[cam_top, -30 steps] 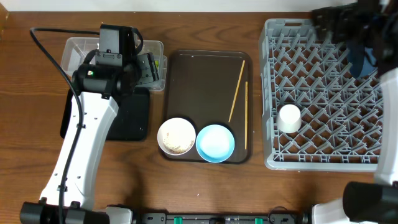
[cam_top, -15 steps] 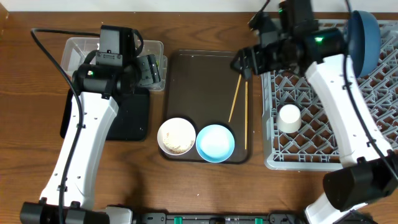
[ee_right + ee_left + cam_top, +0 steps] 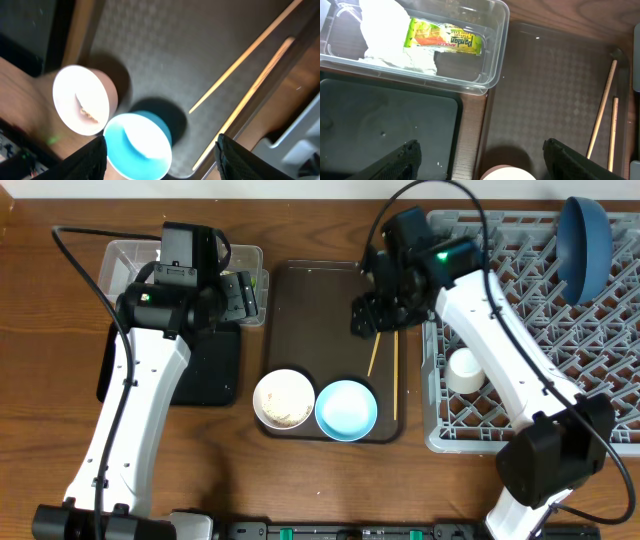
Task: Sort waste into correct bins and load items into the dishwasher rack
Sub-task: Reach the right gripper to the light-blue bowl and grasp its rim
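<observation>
The crumpled white napkin (image 3: 395, 30) and the yellow-green wrapper (image 3: 445, 40) lie in the clear tub (image 3: 495, 65), with the black tray (image 3: 385, 120) in front of it. My left gripper (image 3: 480, 160) is open and empty, hovering over the tub's near right corner (image 3: 235, 295). My right gripper (image 3: 368, 315) is open and empty above the chopsticks (image 3: 380, 340). In the right wrist view, the light blue bowl (image 3: 140, 145) is beside the white bowl (image 3: 82, 100) holding food scraps (image 3: 85, 112). The dark blue dish (image 3: 585, 235) and the white cup (image 3: 465, 370) stand in the grey rack (image 3: 530, 420).
The dark brown serving tray (image 3: 320, 310) sits mid-table and holds both bowls at its front edge and the chopsticks at its right side. The left arm's white link (image 3: 140, 410) and black cable cross the table's left side. The rack fills the right side.
My right arm has swung left from the rack's far right corner to over the brown tray. The dark blue dish now stands in the rack. The left arm has not moved.
</observation>
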